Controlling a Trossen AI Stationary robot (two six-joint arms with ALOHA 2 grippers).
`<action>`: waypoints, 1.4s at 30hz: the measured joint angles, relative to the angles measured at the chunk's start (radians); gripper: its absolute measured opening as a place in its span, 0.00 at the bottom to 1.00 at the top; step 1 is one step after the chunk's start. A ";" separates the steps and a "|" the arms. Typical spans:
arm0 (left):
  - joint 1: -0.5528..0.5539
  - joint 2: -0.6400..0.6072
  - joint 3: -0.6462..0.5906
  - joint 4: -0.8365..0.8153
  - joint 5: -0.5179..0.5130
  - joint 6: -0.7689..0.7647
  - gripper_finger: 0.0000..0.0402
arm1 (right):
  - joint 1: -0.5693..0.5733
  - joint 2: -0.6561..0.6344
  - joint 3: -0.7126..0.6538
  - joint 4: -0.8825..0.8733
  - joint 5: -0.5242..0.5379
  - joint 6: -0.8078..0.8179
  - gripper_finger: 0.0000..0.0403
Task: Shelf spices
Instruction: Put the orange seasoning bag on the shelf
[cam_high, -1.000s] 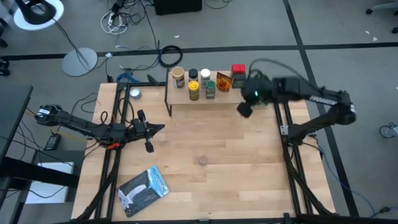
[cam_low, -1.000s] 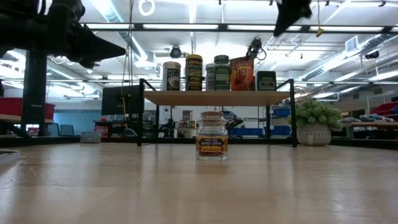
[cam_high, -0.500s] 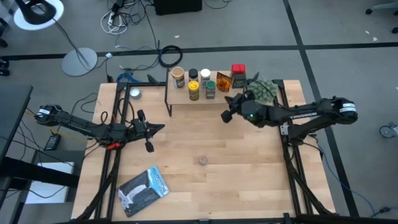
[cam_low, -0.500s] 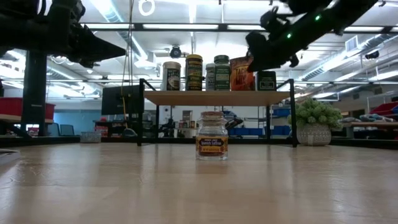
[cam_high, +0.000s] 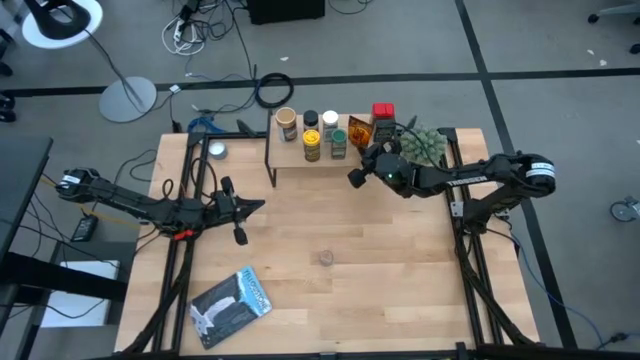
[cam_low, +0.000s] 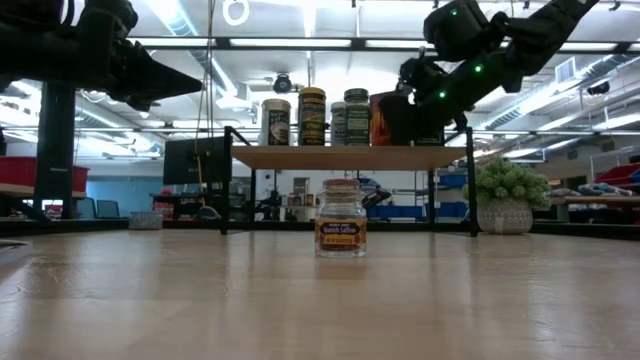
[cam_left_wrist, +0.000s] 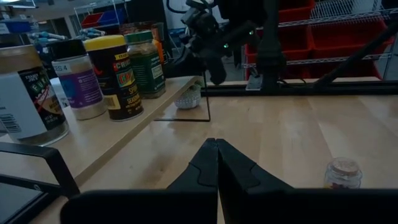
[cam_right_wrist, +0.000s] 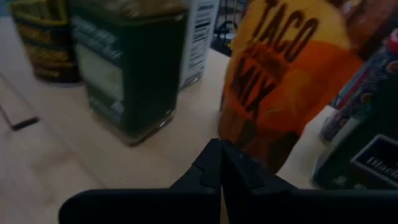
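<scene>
Several spice jars and tins (cam_high: 325, 135) stand on the light wood shelf (cam_high: 288, 156) at the far side of the table; in the low view they show in a row (cam_low: 345, 117) on its board (cam_low: 300, 157). One small glass jar (cam_high: 326, 258) with a tan lid stands alone on the table's middle, also in the low view (cam_low: 341, 218) and the left wrist view (cam_left_wrist: 341, 174). My right gripper (cam_high: 353, 178) is shut and empty, just before the shelf's front edge, facing an orange taco-mix packet (cam_right_wrist: 280, 81) and a dark green jar (cam_right_wrist: 127, 68). My left gripper (cam_high: 258, 206) is shut and empty at the table's left.
A flat silver-blue pouch (cam_high: 232, 305) lies at the near left. A fuzzy green plant (cam_high: 422, 145) in a pot stands right of the shelf, under my right arm. A small round tin (cam_high: 216, 151) lies left of the shelf. The table's near half is bare wood around the lone jar.
My right gripper has swung from high at the far right down and toward the table's left, ending close before the jars on the shelf's right half. The arm has stretched out low, and the plant now shows beside it.
</scene>
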 joint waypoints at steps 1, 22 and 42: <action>0.000 0.000 0.000 0.000 0.000 0.000 0.00 | -0.005 0.006 0.000 0.017 0.000 -0.003 0.00; 0.000 0.000 0.000 -0.011 0.000 0.000 0.00 | -0.102 0.012 0.000 0.062 -0.103 -0.042 0.00; 0.000 0.000 0.000 -0.011 0.000 0.000 0.00 | -0.135 0.012 -0.001 0.071 -0.136 -0.144 0.00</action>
